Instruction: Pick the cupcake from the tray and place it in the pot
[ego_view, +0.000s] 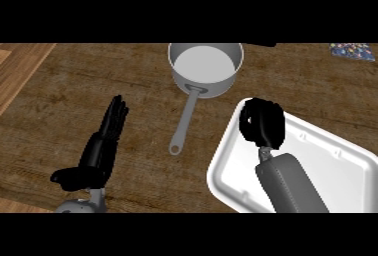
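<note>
Cupcake not visible; the right hand (263, 125), fingers curled, sits over the tray's (325, 150) far-left corner and may hide it. Pot (205, 67) stands just beyond that hand, handle toward the robot. Left hand (103, 145) open, held over the bench (74, 90).

The cupcake cannot be seen: the right hand (263, 125) is curled over the tray's (332, 160) far left corner and hides whatever lies beneath it. The tray's near edge and right side are cut off by the view. The pot's (205, 62) far rim is cut off at the top. A patterned object (353, 51) at the counter's far right corner is too cropped to identify.
</note>
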